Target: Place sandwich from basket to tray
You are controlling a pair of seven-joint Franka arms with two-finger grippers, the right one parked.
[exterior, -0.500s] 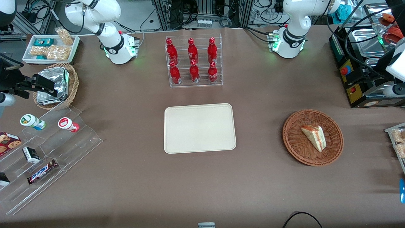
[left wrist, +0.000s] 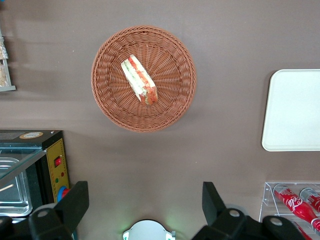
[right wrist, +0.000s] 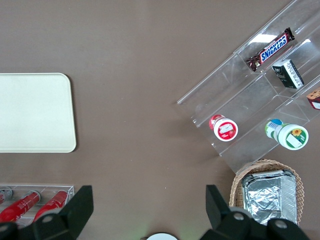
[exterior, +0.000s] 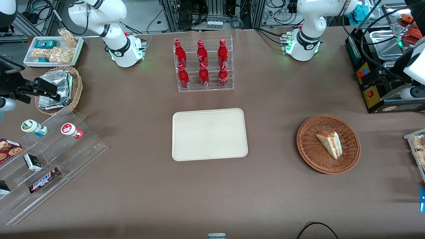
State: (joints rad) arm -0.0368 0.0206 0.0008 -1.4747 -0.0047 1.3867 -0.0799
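The sandwich (exterior: pixel 329 143) (left wrist: pixel 139 80), a white-bread wedge with red and green filling, lies on its side in the wide reddish-brown wicker basket (exterior: pixel 310 149) (left wrist: pixel 172 95), toward the working arm's end of the table. The cream tray (exterior: pixel 209 134) (left wrist: pixel 295 110) sits bare at the table's middle. My left gripper (left wrist: pixel 145 202) hangs high over the brown table, farther from the front camera than the basket. It is open, and nothing is between its black fingers (left wrist: pixel 75 200).
A clear rack of red bottles (exterior: pixel 203 64) stands farther from the front camera than the tray. A black toaster oven (exterior: pixel 375 86) sits near the basket, and a snack tray (exterior: pixel 416 149) lies at the table's edge. A tiered clear stand (exterior: pixel 49 159) and a foil-pack basket (exterior: pixel 58 89) are toward the parked arm's end.
The working arm has shifted slightly at the edge of the front view. The sandwich, the basket and the tray have not moved.
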